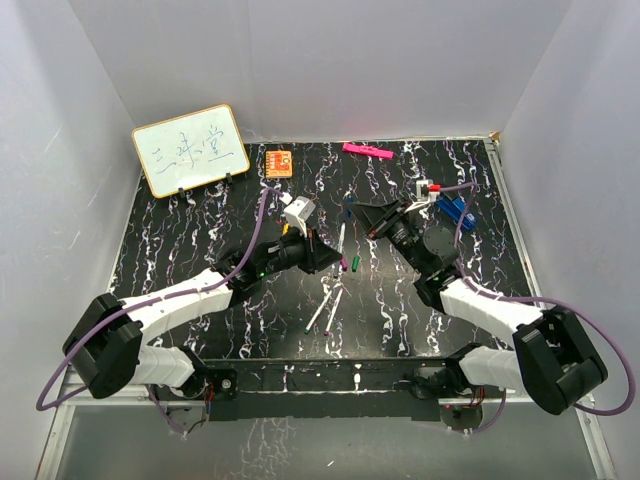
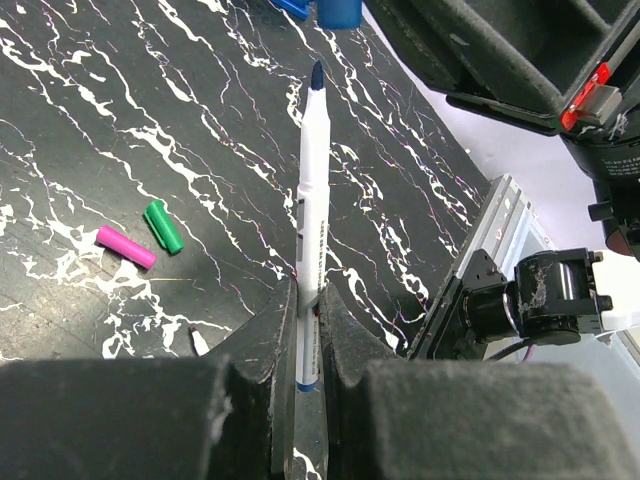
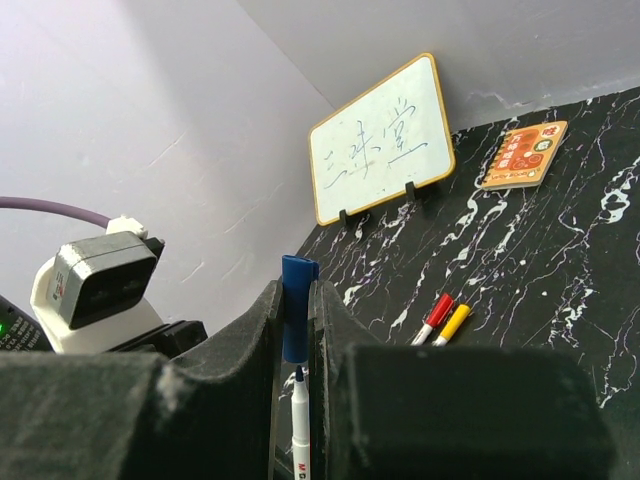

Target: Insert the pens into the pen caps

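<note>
My left gripper is shut on a white pen whose dark blue tip points away from the jaws, straight at a blue cap. My right gripper is shut on that blue cap, and the pen's tip sits just below the cap's mouth, not inside it. From above, the two grippers face each other over the table's middle. A green cap and a pink-purple cap lie loose on the table. Two uncapped pens lie below them. A red-capped pen and a yellow-capped pen lie side by side.
A small whiteboard on a stand and an orange card are at the back left. A flat pink bar lies at the back edge. Blue clip-like pieces sit behind the right arm. White walls enclose the black marbled table.
</note>
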Motion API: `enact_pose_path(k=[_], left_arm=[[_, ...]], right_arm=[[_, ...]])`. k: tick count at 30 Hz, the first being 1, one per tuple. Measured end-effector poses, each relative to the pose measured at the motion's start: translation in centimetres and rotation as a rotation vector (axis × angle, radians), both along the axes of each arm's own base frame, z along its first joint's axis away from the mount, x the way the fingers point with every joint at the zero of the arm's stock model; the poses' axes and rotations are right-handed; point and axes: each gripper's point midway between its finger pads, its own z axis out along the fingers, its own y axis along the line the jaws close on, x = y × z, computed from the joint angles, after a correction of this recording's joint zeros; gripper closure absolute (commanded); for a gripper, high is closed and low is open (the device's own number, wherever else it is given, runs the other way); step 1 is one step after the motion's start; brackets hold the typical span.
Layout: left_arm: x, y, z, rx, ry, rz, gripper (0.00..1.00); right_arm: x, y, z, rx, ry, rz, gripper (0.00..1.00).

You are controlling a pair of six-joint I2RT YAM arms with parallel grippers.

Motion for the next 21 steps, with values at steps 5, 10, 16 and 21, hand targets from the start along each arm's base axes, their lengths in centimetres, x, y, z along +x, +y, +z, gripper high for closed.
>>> enact_pose_path(k=[5, 10, 16, 21], left_arm=[[0.0, 0.0, 0.0, 0.000, 0.000, 0.000, 1.00], [0.0, 0.0, 0.0, 0.001, 0.001, 0.000, 1.00], [0.0, 0.0, 0.0, 0.001, 0.000, 0.000, 1.00], [0.0, 0.0, -0.1, 0.001, 0.002, 0.001, 1.00]], right_arm=[[0.1, 0.3, -0.4, -0.005, 0.009, 0.004, 1.00], [0.2, 0.4, -0.9, -0.012, 0.020, 0.007, 1.00], [0.2, 0.5, -1.1, -0.014, 0.023, 0.010, 1.00], [0.1, 0.6, -1.1, -0.014, 0.023, 0.013, 1.00]])
